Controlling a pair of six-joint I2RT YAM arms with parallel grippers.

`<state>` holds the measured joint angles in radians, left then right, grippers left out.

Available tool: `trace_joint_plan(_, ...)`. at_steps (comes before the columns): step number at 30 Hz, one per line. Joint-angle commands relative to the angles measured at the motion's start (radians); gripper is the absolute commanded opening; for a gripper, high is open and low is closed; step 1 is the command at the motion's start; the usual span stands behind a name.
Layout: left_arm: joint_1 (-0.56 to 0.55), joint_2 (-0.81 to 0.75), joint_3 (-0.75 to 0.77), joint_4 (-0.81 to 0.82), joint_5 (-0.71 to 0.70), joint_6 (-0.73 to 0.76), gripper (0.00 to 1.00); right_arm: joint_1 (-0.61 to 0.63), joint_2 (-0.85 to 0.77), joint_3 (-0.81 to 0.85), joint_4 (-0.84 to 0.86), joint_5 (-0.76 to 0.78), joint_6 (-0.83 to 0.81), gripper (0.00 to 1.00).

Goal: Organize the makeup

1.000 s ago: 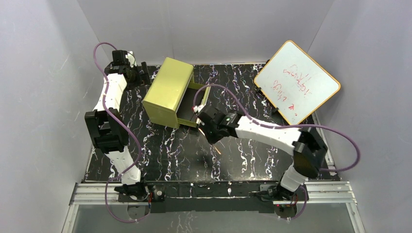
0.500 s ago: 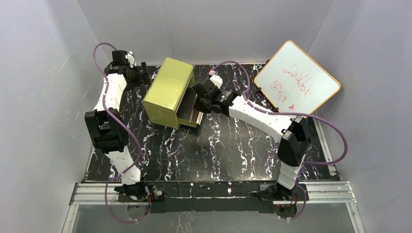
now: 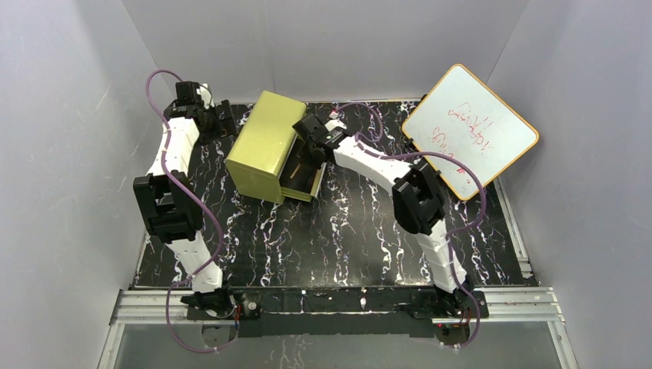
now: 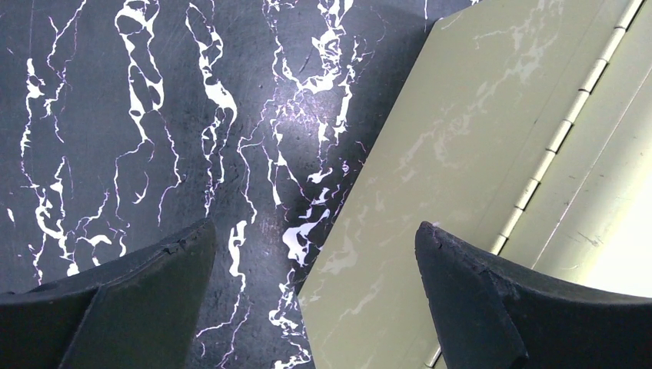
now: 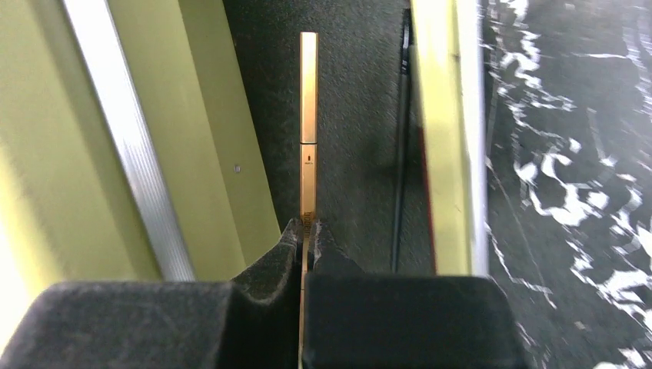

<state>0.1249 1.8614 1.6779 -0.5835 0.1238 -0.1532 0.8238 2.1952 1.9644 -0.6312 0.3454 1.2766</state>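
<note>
The right claw (image 5: 307,231) is pressed almost together, pinching the near end of the gold pencil (image 5: 308,108). The pencil is thin and is held lengthwise over the dark floor of the drawer (image 5: 354,92). A dark pencil (image 5: 401,146) is laid along the drawer's right wall. In the top view the green box (image 3: 265,142) is shown at upper centre, and the gold pencil is visible. The left claw (image 4: 315,254) is spread above the surface (image 4: 115,115).

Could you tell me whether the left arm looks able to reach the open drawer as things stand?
Probably not: the box stands between the left gripper and the drawer, and the right gripper, holding the pencil, hangs over its opening.
</note>
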Motion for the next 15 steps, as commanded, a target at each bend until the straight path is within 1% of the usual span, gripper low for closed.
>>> trace_joint_plan(1,0.011,-0.036,-0.006,-0.013,0.020,0.000,0.99,-0.017,0.107,0.125,-0.004,-0.015,-0.038,0.01)
trace_joint_plan(4,0.016,-0.035,-0.004,-0.013,0.022,-0.002,0.99,-0.026,0.147,0.152,0.009,-0.036,-0.074,0.01)
trace_joint_plan(12,0.031,-0.033,-0.002,-0.010,0.037,-0.008,0.99,-0.049,0.193,0.152,0.015,-0.082,-0.126,0.01)
trace_joint_plan(13,0.031,-0.033,-0.002,-0.011,0.037,-0.008,0.99,-0.050,0.194,0.152,0.018,-0.088,-0.136,0.10)
trace_joint_plan(15,0.033,-0.033,-0.002,-0.011,0.040,-0.009,0.99,-0.051,0.195,0.152,0.027,-0.098,-0.155,0.34)
